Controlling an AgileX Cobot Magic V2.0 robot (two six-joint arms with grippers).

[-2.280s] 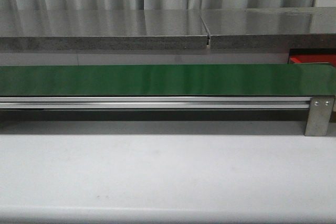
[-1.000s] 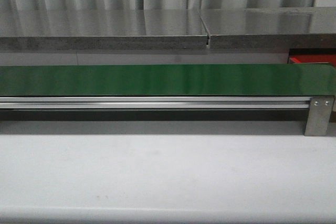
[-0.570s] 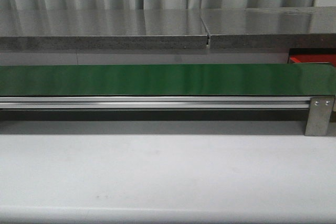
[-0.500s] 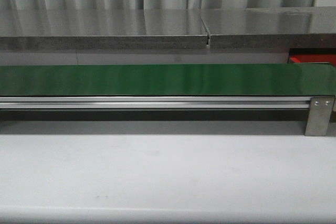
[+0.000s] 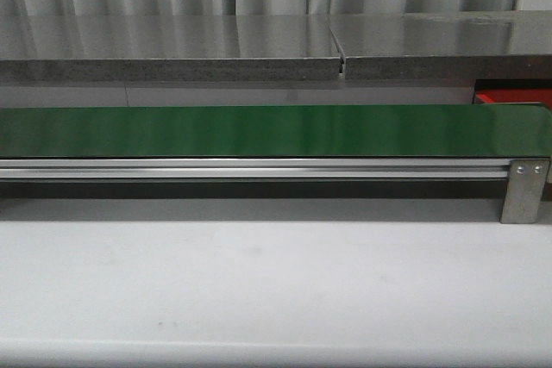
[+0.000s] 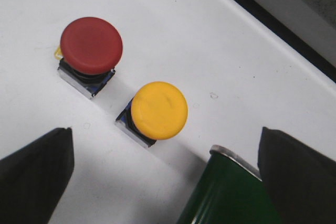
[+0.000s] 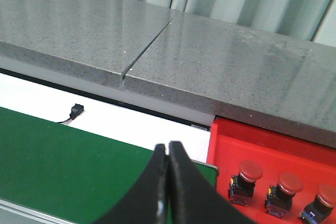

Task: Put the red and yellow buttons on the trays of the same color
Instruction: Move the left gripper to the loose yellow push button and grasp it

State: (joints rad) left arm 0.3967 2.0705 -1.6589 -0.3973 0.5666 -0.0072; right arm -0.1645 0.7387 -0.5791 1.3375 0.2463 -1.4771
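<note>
In the left wrist view a red button [image 6: 91, 45] and a yellow button [image 6: 159, 110] stand side by side on the white table. My left gripper [image 6: 165, 174] hangs open above the table, short of the yellow button, with one finger [image 6: 34, 174] on each side and nothing between them. In the right wrist view my right gripper [image 7: 168, 153] is shut with nothing in it, over the green belt [image 7: 63, 156]. Beside the belt's end lies the red tray [image 7: 231, 140], holding three red buttons [image 7: 250, 171]. The red tray's corner shows in the front view [image 5: 511, 96]. No yellow tray is in view.
The long green belt [image 5: 259, 131] runs across the front view on an aluminium rail with a metal bracket [image 5: 526, 189] at its right end. Its rounded end [image 6: 231, 192] lies under my left gripper. A grey stone ledge [image 5: 172, 49] stands behind it.
</note>
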